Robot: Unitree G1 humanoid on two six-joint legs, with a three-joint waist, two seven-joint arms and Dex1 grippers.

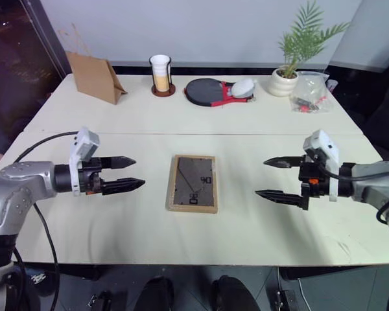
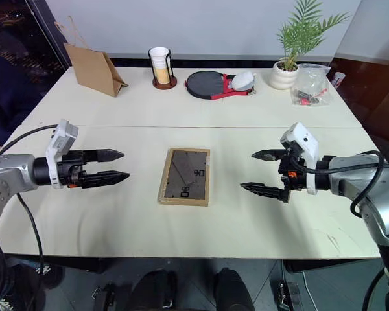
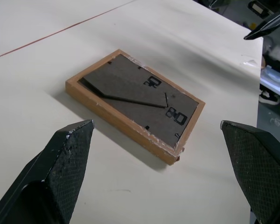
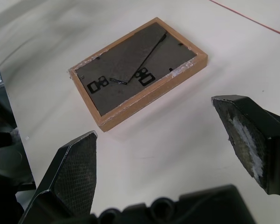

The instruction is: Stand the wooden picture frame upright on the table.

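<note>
The wooden picture frame (image 1: 192, 183) lies flat, face down, on the near half of the cream table (image 1: 142, 116). Its dark grey back panel with the folded stand faces up (image 3: 140, 95) (image 4: 130, 65). My left gripper (image 1: 133, 173) hovers open to the frame's left, fingers pointing at it. On the other side my right gripper (image 1: 269, 178) is also open, aimed at the frame from the right. Both stand clear of the frame, with nothing between their fingers.
Along the far edge stand a brown paper bag (image 1: 94, 76), a cup in a holder (image 1: 161, 74), a black and red paddle (image 1: 211, 91), a potted plant (image 1: 292, 58) and a plastic bag of small items (image 1: 310, 92). A seam (image 1: 201, 134) crosses the tabletop.
</note>
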